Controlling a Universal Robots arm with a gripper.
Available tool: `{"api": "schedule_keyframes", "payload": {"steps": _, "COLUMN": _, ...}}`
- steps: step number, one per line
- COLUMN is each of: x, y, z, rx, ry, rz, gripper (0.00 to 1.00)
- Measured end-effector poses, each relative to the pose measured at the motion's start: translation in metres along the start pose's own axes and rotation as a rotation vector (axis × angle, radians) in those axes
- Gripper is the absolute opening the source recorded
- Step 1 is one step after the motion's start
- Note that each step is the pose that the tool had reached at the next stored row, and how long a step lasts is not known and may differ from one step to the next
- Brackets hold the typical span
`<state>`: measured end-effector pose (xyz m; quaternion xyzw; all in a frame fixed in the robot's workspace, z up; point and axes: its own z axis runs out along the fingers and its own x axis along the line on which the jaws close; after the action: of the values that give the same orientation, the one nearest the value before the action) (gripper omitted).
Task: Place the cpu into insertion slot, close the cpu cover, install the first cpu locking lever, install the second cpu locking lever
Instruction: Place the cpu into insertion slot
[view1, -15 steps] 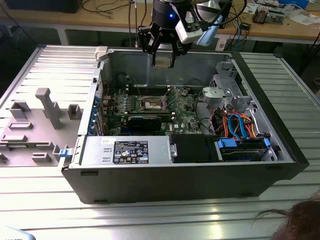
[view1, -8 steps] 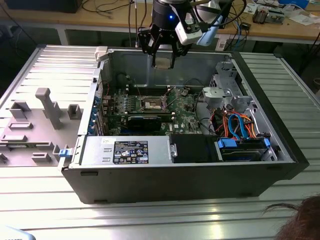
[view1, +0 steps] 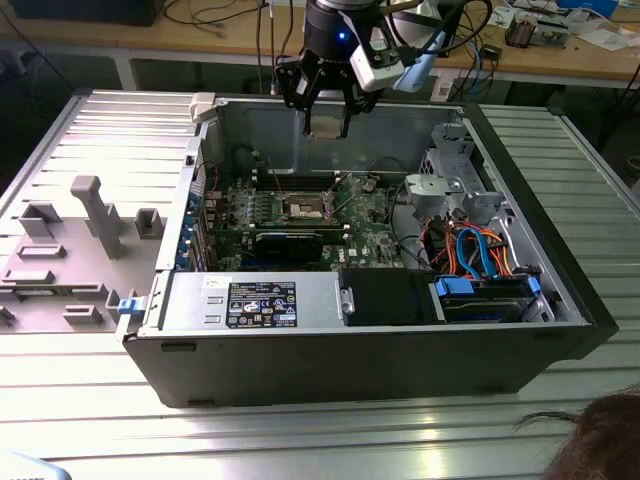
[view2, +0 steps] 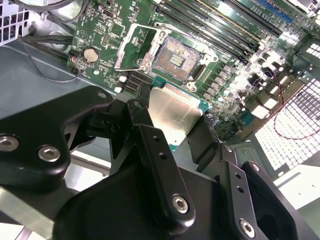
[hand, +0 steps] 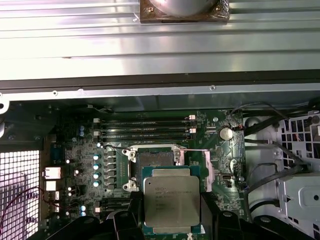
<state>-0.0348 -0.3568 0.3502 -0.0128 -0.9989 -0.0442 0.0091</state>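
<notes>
My gripper (view1: 326, 122) hangs above the back of the open computer case (view1: 560, 300), shut on the cpu (view1: 326, 127). In both wrist views the cpu (view2: 172, 112) (hand: 171, 200) is a flat square chip with a dull silvery top, pinched at two opposite edges by the black fingers (view2: 150, 145) (hand: 129, 216). Below it on the green motherboard lies the insertion slot (view1: 305, 207) (view2: 176, 57) (hand: 155, 159), its dark centre bare. The cpu cover (view2: 131, 47) (hand: 207, 167), a thin silvery frame, stands swung open beside the slot.
Long memory slots (hand: 142, 129) run beside the socket. A drive cage (view1: 455, 185) and blue and orange cables (view1: 470, 250) fill the case on the exterior view's right. A black shroud (view1: 385, 295) lies along the front. A grey fixture tray (view1: 70, 240) sits outside. Someone's hair (view1: 600, 440) shows nearby.
</notes>
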Motion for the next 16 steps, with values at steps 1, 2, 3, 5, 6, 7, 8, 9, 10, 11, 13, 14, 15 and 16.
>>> {"api": "schedule_keyframes", "payload": {"steps": 1, "x": 0.0000, "y": 0.0000, "z": 0.0002, "rx": 0.0000, "ry": 0.0000, "rz": 0.000, "gripper": 0.55}}
{"api": "schedule_keyframes", "payload": {"steps": 2, "x": 0.0000, "y": -0.0001, "z": 0.0005, "rx": 0.0000, "ry": 0.0000, "rz": 0.000, "gripper": 0.55}}
{"api": "schedule_keyframes", "payload": {"steps": 3, "x": 0.0000, "y": -0.0001, "z": 0.0007, "rx": 0.0000, "ry": 0.0000, "rz": 0.000, "gripper": 0.55}}
{"api": "schedule_keyframes", "payload": {"steps": 5, "x": 0.0000, "y": -0.0001, "z": 0.0011, "rx": 0.0000, "ry": 0.0000, "rz": 0.000, "gripper": 0.55}}
{"api": "schedule_keyframes", "payload": {"steps": 6, "x": 0.0000, "y": -0.0001, "z": 0.0012, "rx": 0.0000, "ry": 0.0000, "rz": 0.000, "gripper": 0.55}}
{"api": "schedule_keyframes", "payload": {"steps": 7, "x": 0.0000, "y": -0.0001, "z": 0.0014, "rx": 0.0001, "ry": 0.0000, "rz": 0.000, "gripper": 0.55}}
{"api": "schedule_keyframes", "payload": {"steps": 8, "x": 0.0000, "y": -0.0001, "z": 0.0016, "rx": 0.0000, "ry": 0.0000, "rz": 0.000, "gripper": 0.55}}
{"api": "schedule_keyframes", "payload": {"steps": 9, "x": 0.0000, "y": -0.0002, "z": 0.0017, "rx": 0.0000, "ry": 0.0000, "rz": 0.000, "gripper": 0.55}}
{"api": "schedule_keyframes", "payload": {"steps": 10, "x": 0.0000, "y": -0.0002, "z": 0.0019, "rx": 0.0000, "ry": 0.0000, "rz": 0.000, "gripper": 0.55}}
{"api": "schedule_keyframes", "payload": {"steps": 11, "x": 0.0000, "y": -0.0002, "z": 0.0021, "rx": 0.0000, "ry": 0.0000, "rz": 0.000, "gripper": 0.55}}
{"api": "schedule_keyframes", "payload": {"steps": 13, "x": 0.0000, "y": -0.0002, "z": 0.0025, "rx": 0.0000, "ry": 0.0000, "rz": 0.000, "gripper": 0.55}}
{"api": "schedule_keyframes", "payload": {"steps": 14, "x": 0.0000, "y": -0.0002, "z": 0.0027, "rx": 0.0000, "ry": 0.0000, "rz": 0.000, "gripper": 0.55}}
{"api": "schedule_keyframes", "payload": {"steps": 15, "x": -0.0001, "y": -0.0003, "z": 0.0028, "rx": 0.0000, "ry": 0.0000, "rz": 0.000, "gripper": 0.55}}
{"api": "schedule_keyframes", "payload": {"steps": 16, "x": 0.0000, "y": -0.0003, "z": 0.0038, "rx": 0.0000, "ry": 0.0000, "rz": 0.000, "gripper": 0.55}}
